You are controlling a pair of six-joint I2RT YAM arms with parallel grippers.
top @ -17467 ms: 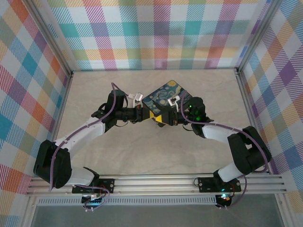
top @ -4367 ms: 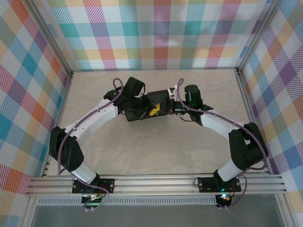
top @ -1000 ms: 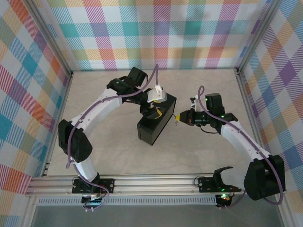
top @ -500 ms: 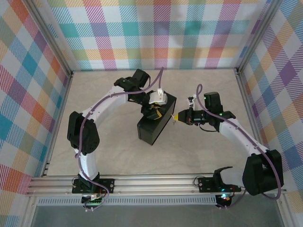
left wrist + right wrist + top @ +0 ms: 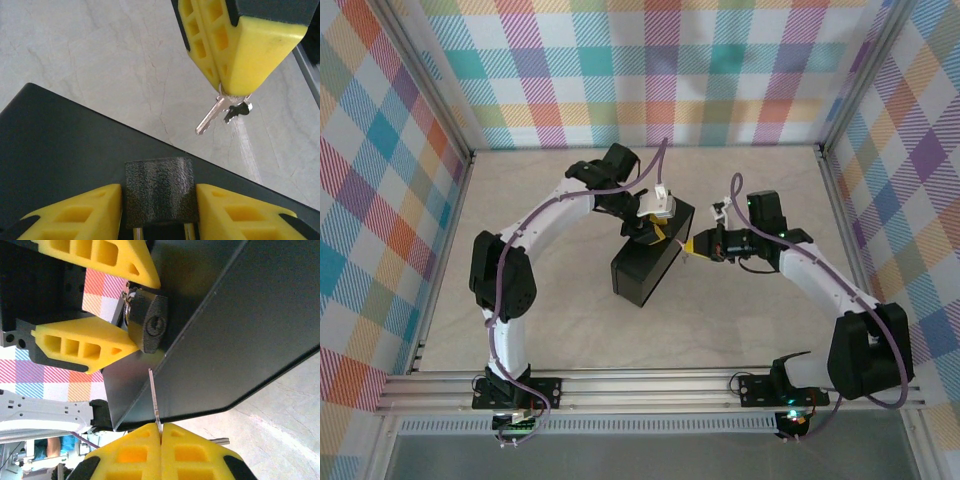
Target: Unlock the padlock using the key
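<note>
A pale marbled table (image 5: 740,330) is enclosed by plaid-patterned walls (image 5: 660,70). A black box (image 5: 645,275) is stood near the table's middle, with the padlock (image 5: 150,322) hung at its upper end. The left end effector (image 5: 159,200) is set with one finger on each side of the padlock; a firm grip cannot be told. The right end effector (image 5: 161,427) is clamped on the key (image 5: 154,395), just beside the box's right edge. Since a second earlier the box is unmoved, and the key has been brought slightly nearer.

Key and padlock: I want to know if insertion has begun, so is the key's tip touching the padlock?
Apart. The left wrist view shows the key hanging up and to the right of the padlock, with a plain gap between them.
</note>
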